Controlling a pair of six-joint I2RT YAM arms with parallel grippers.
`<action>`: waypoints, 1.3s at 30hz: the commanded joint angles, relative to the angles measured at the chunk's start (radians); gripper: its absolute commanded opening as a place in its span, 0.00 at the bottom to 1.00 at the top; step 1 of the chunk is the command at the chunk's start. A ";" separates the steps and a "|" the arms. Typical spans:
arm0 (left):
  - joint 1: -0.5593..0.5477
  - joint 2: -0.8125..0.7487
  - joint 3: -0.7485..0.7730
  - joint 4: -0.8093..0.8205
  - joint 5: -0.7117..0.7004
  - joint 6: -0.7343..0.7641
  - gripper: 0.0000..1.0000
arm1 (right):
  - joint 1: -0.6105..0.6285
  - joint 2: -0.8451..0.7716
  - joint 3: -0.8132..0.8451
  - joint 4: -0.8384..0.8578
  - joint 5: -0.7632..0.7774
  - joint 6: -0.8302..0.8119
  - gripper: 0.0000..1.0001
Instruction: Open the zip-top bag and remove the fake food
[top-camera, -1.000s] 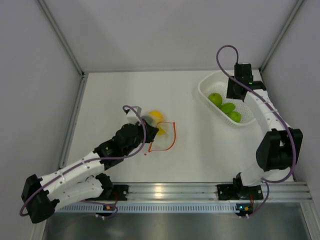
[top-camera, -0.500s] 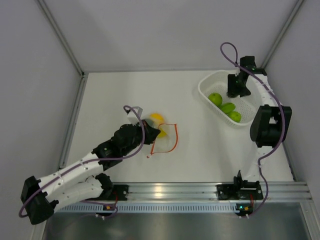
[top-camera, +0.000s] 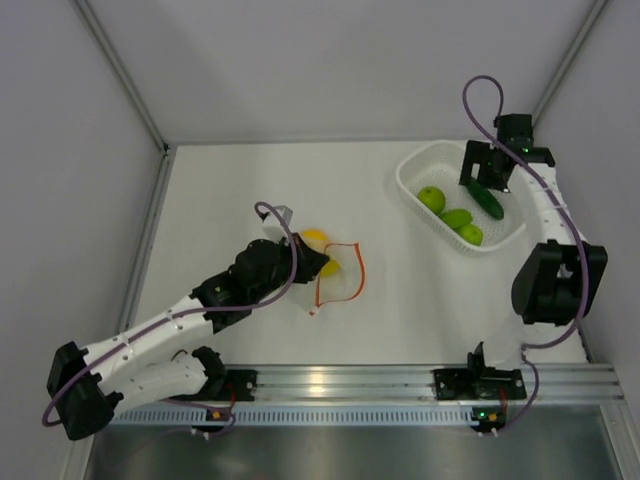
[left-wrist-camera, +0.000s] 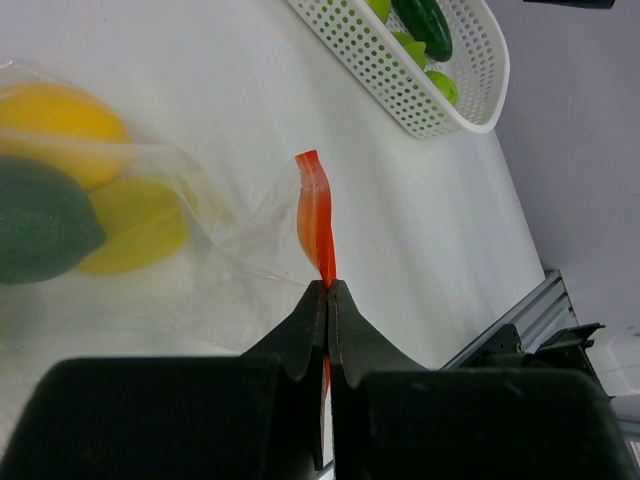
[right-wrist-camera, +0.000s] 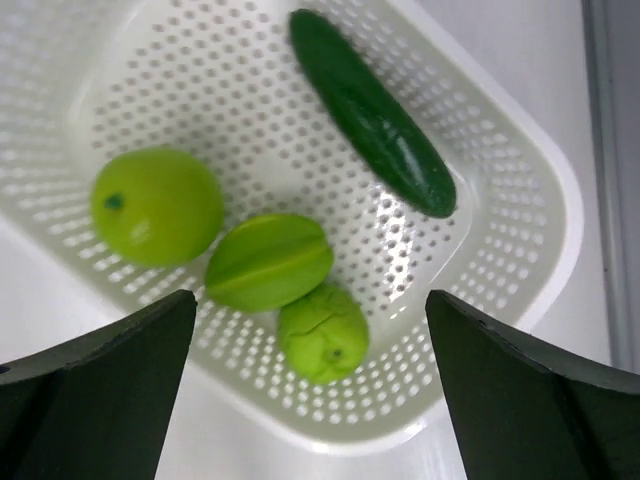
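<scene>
- Left gripper (left-wrist-camera: 327, 292): the jaws are pressed together on the orange-red zip strip (left-wrist-camera: 316, 215) of the zip-top bag (left-wrist-camera: 215, 265). The strip stands up out of the fingertips and twists at its upper end.
- Bag position: we find it on the white table (top-camera: 230, 190), left of centre, just beyond the left wrist. In the top view the red strip traces a loop on the side towards the right arm.
- Fake food (left-wrist-camera: 135, 225) in the bag: through the clear film we see two yellow pieces (left-wrist-camera: 60, 120) and a dark-green lemon-shaped piece (left-wrist-camera: 40, 230), all crowded together. We cannot tell from these views how far the mouth is parted.
- Right gripper (right-wrist-camera: 310, 296): it hangs above the white perforated basket (right-wrist-camera: 520, 200) with its fingers spread wide and nothing between them.
- Basket position: far right of the table, well apart from the bag.
- Basket contents:
  - We count a round light-green fruit (right-wrist-camera: 157, 205), a ribbed light-green piece (right-wrist-camera: 268, 262) and a bumpy light-green piece (right-wrist-camera: 322, 333).
  - The ribbed one touches the bumpy one, and the round one sits just beside it.
  - A dark-green cucumber (right-wrist-camera: 372, 112) lies diagonally on the basket floor, apart from the other three.
</scene>
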 joint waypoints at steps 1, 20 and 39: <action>-0.001 0.014 0.065 0.033 -0.023 -0.048 0.00 | 0.040 -0.264 -0.146 0.232 -0.198 0.096 0.99; -0.019 0.069 0.073 0.188 -0.138 -0.207 0.00 | 0.772 -0.542 -0.731 0.844 -0.191 0.613 0.47; -0.042 0.046 -0.010 0.311 -0.233 -0.332 0.00 | 0.987 -0.234 -0.750 1.007 0.258 0.810 0.43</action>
